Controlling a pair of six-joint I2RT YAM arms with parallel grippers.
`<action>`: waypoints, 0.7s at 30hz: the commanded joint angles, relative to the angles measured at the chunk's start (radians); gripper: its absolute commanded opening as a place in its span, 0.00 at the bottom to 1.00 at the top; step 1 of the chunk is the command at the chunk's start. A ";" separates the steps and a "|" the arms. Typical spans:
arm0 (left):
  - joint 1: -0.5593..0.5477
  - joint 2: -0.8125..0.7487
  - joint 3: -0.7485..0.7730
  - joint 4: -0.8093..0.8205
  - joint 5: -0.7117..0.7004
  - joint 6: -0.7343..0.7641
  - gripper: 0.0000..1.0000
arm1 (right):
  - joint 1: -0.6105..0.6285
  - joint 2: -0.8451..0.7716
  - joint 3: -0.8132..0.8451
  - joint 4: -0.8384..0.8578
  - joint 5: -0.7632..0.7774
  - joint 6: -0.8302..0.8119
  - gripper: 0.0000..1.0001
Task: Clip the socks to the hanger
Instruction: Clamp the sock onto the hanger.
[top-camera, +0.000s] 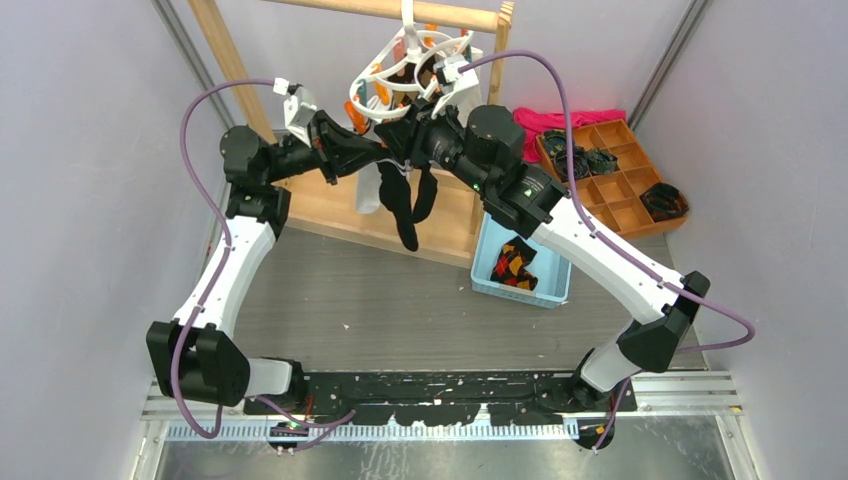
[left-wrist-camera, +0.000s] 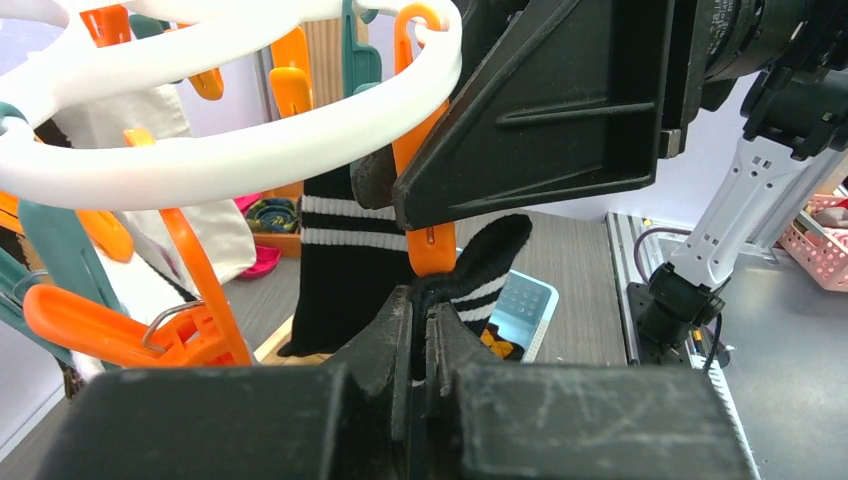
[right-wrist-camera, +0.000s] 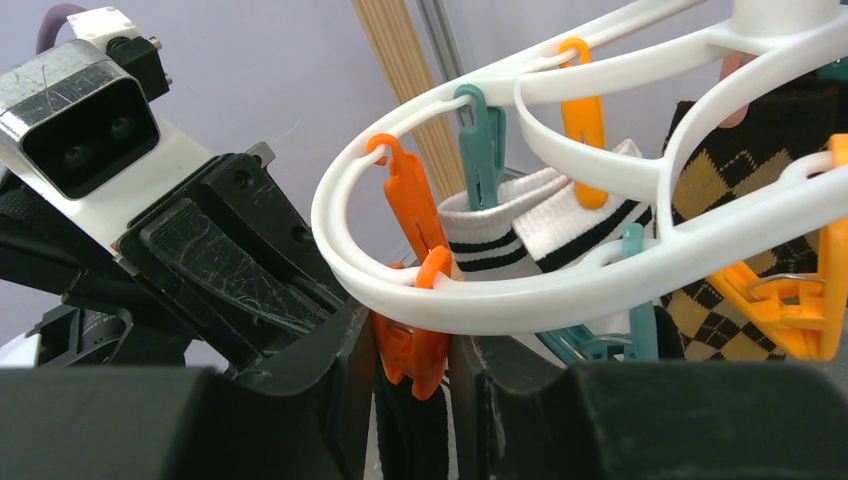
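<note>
Blue bin (top-camera: 488, 272) holding argyle socks (top-camera: 515, 262), right of worktop centre. Beyond it, left end effector (left-wrist-camera: 420, 320) pinched shut on black sock cuff (left-wrist-camera: 482, 265). Right end effector (right-wrist-camera: 412, 340) squeezes orange clip (right-wrist-camera: 415, 365) on hanger (right-wrist-camera: 520, 310), near edge. Second sock (left-wrist-camera: 335, 280) hangs from the hanger.

No legible text, no labels, no brand marks, no numerals, no signs were readable in any view.
</note>
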 joint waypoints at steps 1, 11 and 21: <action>0.007 0.005 0.050 0.029 0.024 -0.033 0.00 | -0.007 -0.047 0.006 0.057 -0.007 0.013 0.11; 0.007 0.016 0.056 -0.040 0.050 -0.014 0.00 | -0.007 -0.044 0.014 0.058 -0.016 0.017 0.11; 0.007 0.030 0.090 -0.101 0.058 0.002 0.00 | -0.007 -0.051 0.001 0.054 -0.026 0.005 0.11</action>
